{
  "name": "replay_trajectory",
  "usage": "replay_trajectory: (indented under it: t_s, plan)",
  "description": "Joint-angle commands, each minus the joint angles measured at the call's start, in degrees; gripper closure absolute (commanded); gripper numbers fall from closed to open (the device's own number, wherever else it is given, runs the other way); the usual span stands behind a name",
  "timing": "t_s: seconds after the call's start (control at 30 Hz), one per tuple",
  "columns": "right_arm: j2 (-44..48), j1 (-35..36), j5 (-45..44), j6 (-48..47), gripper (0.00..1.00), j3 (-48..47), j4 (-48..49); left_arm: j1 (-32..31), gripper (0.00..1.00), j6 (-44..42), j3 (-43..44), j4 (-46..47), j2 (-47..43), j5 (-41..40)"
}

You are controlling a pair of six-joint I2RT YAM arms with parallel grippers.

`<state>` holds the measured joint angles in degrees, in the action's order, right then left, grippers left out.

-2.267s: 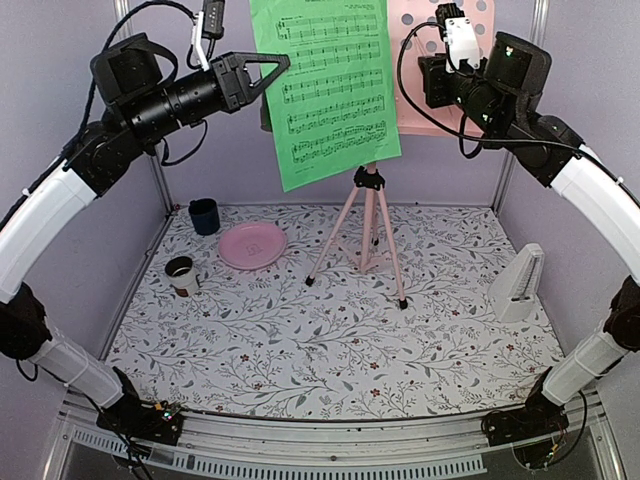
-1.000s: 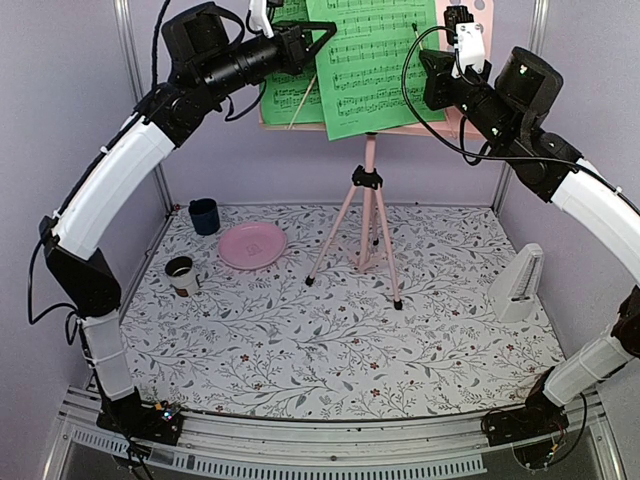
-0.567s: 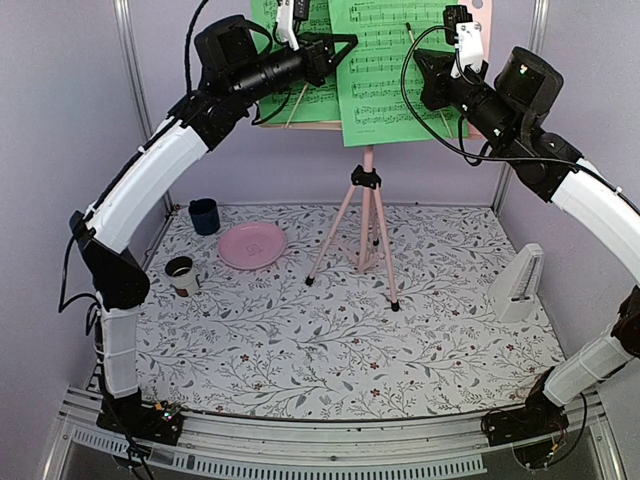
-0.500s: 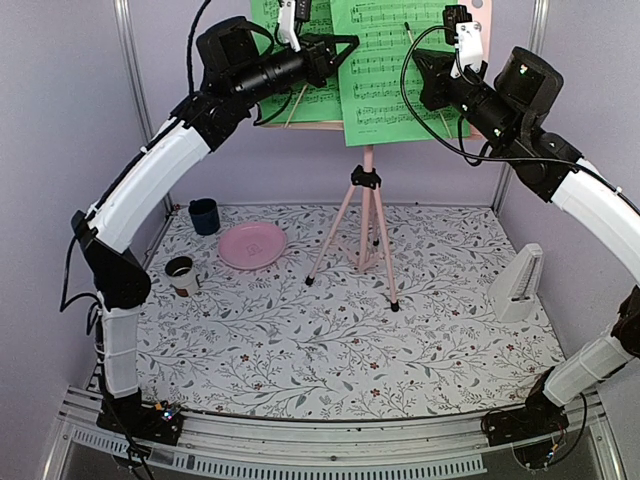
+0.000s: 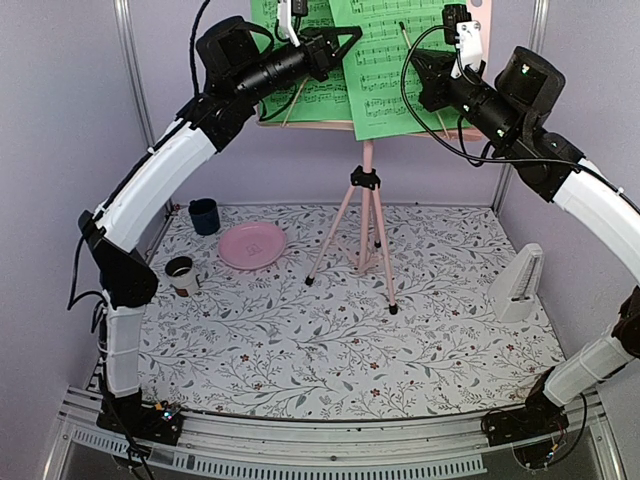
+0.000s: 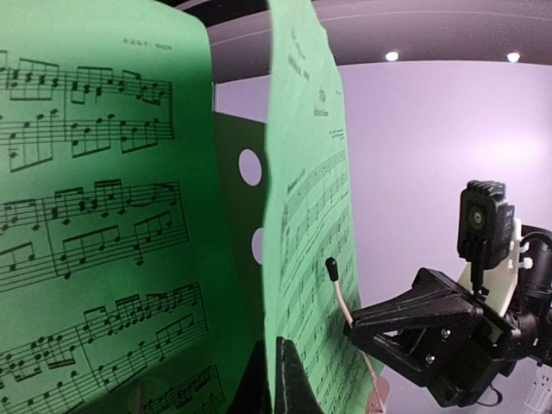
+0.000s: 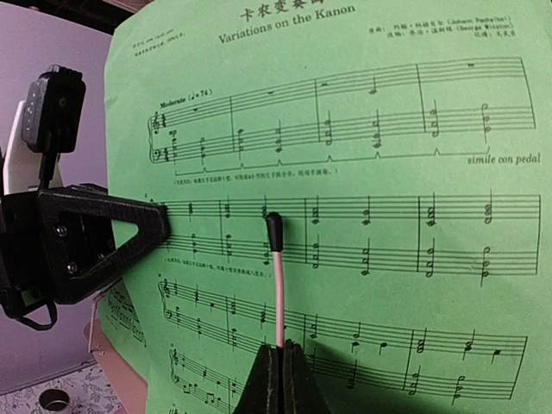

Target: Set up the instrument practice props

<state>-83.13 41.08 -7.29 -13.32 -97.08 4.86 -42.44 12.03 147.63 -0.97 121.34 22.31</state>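
Green sheet-music pages (image 5: pixel 400 70) overlapping on the desk of the pink music stand (image 5: pixel 366 180), rear centre, tripod feet on the floral table cover (image 5: pixel 330 350). Front page's edge pinched in the closed left gripper (image 6: pixel 278 379). Pink retainer wire (image 7: pixel 278 293) clamped in the closed right gripper (image 7: pixel 280 366). White metronome (image 5: pixel 519 284) upright near the right wall. Open cover ahead of the tripod. Pink plate (image 5: pixel 252 244) and blue cup (image 5: pixel 204 215) at left rear.

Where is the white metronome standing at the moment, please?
In the overhead view, the metronome stands on the right side of the table, close to the right wall, to the right of the pink stand and apart from its legs.
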Motion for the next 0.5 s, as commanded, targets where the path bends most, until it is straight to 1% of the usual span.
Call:
replay_trajectory:
  t_s: [0.0, 0.33, 0.37, 0.4, 0.43, 0.47]
  plan:
    - [1.6, 0.2, 3.0, 0.5, 1.00, 0.6, 0.1, 0.7, 1.00, 1.8, 0.9, 2.1, 1.6, 1.3]
    - [1.5, 0.1, 6.4, 1.0, 1.00, 0.3, -0.3, 0.7, 1.00, 3.2, 1.8, 4.1, 3.2, 2.7]
    - [1.3, 0.2, 6.7, 1.0, 0.96, 0.2, -0.4, 0.6, 1.00, 3.1, 1.8, 4.1, 3.2, 2.7]
    - [1.2, 0.1, 7.0, 0.9, 0.89, -0.1, -0.8, 0.7, 1.00, 3.0, 1.8, 4.2, 3.2, 2.6]
    - [1.2, 0.1, 7.0, 0.9, 0.77, -0.2, -1.1, 0.7, 1.00, 2.9, 1.8, 4.3, 3.1, 2.4]
    - [1.3, 0.1, 6.8, 1.0, 0.68, -0.3, -1.4, 0.7, 1.00, 2.8, 1.8, 4.4, 3.1, 2.5]
